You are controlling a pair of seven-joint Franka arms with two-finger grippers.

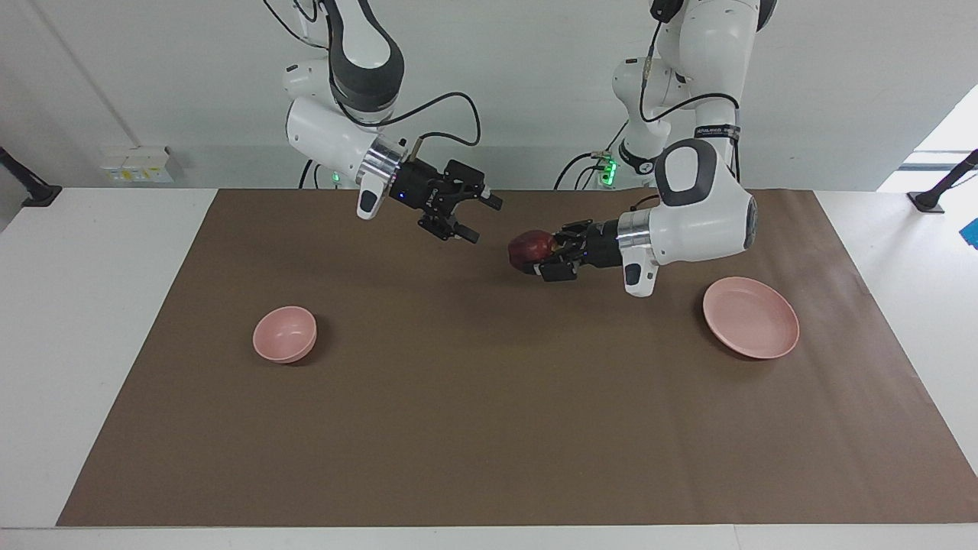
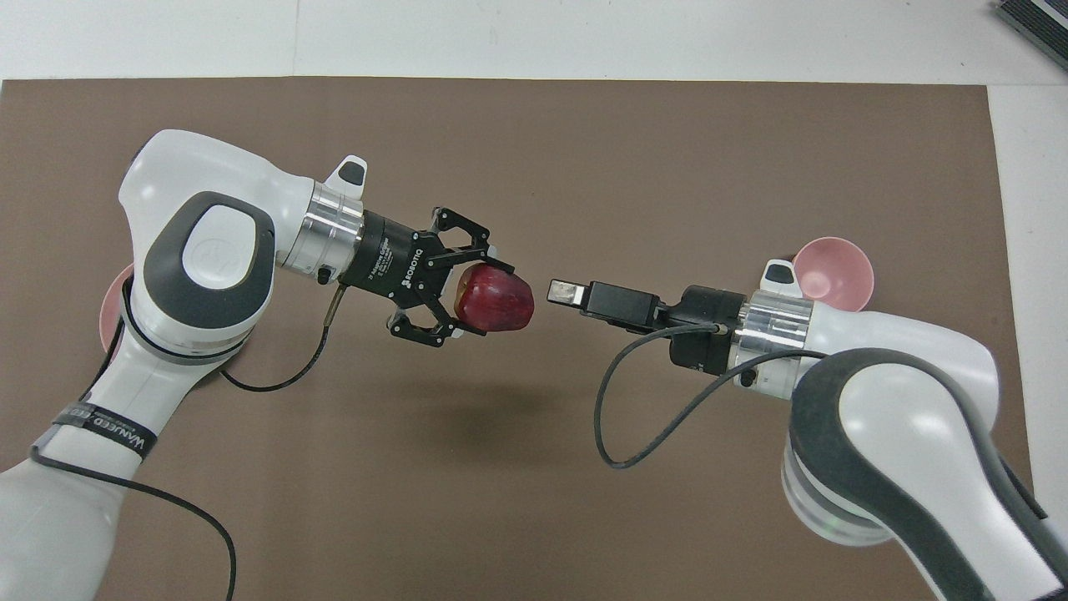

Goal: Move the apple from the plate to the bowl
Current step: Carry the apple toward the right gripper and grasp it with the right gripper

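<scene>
Left gripper (image 1: 544, 260) clamped on apple (image 1: 532, 249), airborne over mat (image 1: 489, 428) mid-table | right gripper (image 1: 475, 218) fingers apart, raised, tips facing apple, short gap | plate (image 1: 751, 317) bare, left arm's end | bowl (image 1: 285, 334) right arm's end

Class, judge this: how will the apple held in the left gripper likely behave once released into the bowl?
The apple looks round and glossy, so it may roll or slip. The bowl seems deep enough to stop it. The left gripper holds it firmly, suggesting it is stiff.

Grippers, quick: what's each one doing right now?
Left gripper: shut on the apple, raised over the brown mat.
Right gripper: open, empty, raised near the apple.
</scene>
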